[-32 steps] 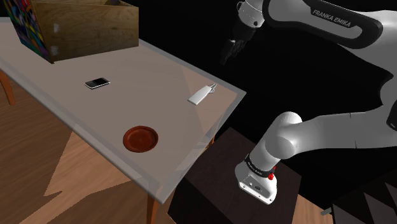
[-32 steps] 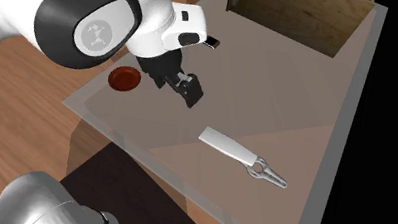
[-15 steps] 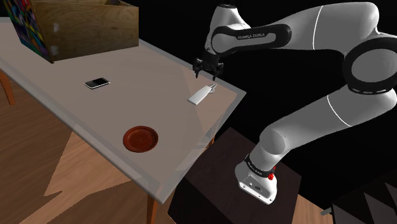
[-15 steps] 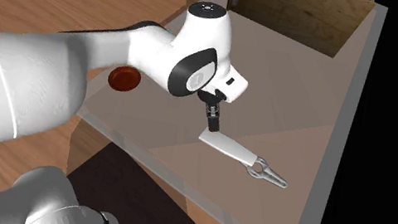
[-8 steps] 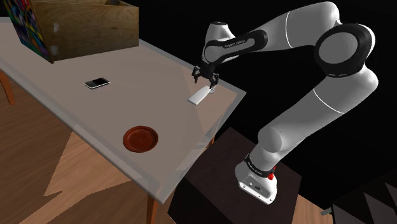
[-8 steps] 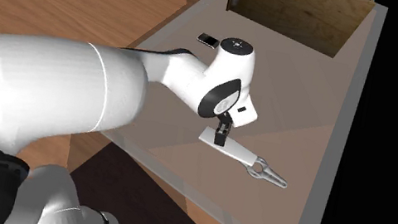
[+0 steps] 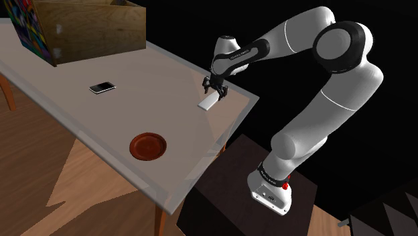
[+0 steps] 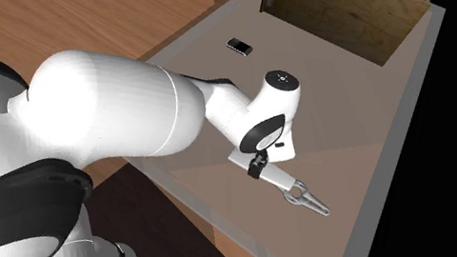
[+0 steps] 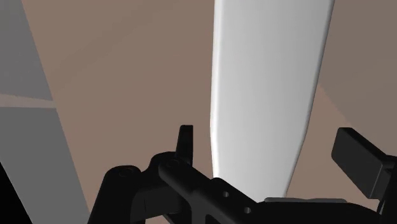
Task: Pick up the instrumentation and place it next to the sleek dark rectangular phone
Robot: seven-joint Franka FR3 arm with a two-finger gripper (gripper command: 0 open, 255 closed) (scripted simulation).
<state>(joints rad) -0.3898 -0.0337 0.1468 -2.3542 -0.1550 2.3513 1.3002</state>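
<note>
Counting what lies on the translucent grey-brown table (image 7: 158, 80): one white-handled, grey-metal-tipped instrument (image 7: 208, 102), one slim black rectangular phone (image 7: 102, 87), one round red-brown dish (image 7: 147, 145) and one open wooden crate (image 7: 94, 27) at the far end. One white arm rises from the dark box stand (image 7: 221, 201).

The all-black two-finger gripper (image 7: 215, 90) points down onto the instrument near the table edge closest to the stand. In the wrist view its fingers (image 9: 184, 143) stand spread on either side of the white handle (image 9: 267, 76), with a sliver of table showing on each side, so nothing is clasped. In the second exterior view the gripper (image 8: 257, 166) sits over the handle's end away from the metal tips, and the instrument (image 8: 280, 177) lies flat on the table (image 8: 365, 108). The phone (image 8: 239, 46) lies well apart from it, nearer the crate (image 8: 344, 13).

Compared with half a second ago, the gripper has dropped from just above the handle to straddle it, and the arm's elbow has swung lower and closer in the second exterior view. The instrument, phone and dish lie where they did.

A short line of light lettering runs along the forearm's black panel in the shoulder view, too small to read. A multicoloured panel beside the crate carries no legible writing.
</note>
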